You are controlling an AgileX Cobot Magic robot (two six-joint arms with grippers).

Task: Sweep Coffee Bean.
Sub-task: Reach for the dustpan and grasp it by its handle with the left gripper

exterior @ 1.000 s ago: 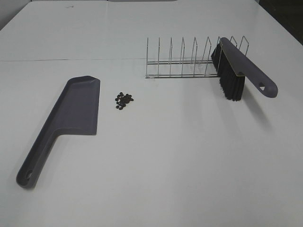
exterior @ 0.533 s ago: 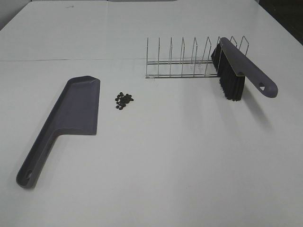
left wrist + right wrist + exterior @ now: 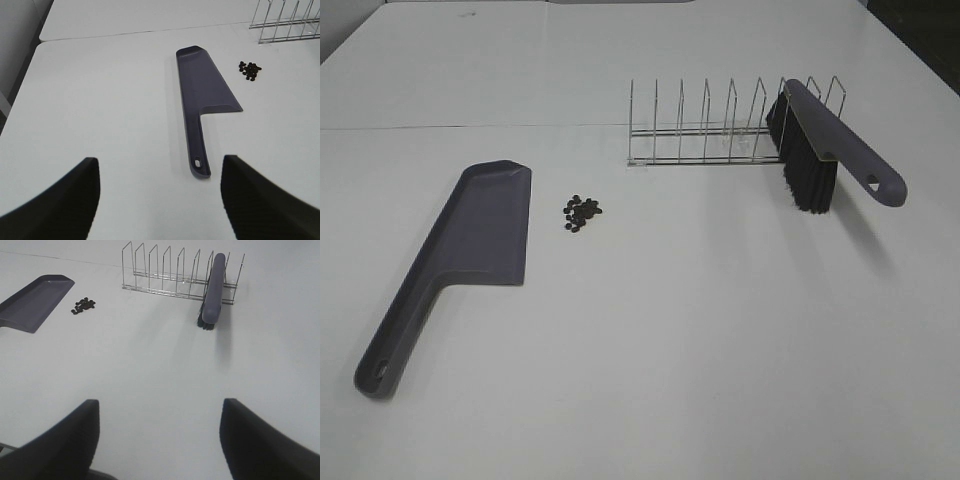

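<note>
A small cluster of dark coffee beans lies on the white table, just right of the grey dustpan, which lies flat with its handle toward the near left. The beans and the dustpan also show in the left wrist view, far ahead of my open left gripper. A grey brush with black bristles leans in the wire rack at the back right. My right gripper stands open well short of the brush, with nothing between its fingers. Neither gripper appears in the exterior view.
The wire rack has several upright dividers and stands behind the beans. A seam between two tabletops runs across the back. The table's left edge lies well to the left of the dustpan.
</note>
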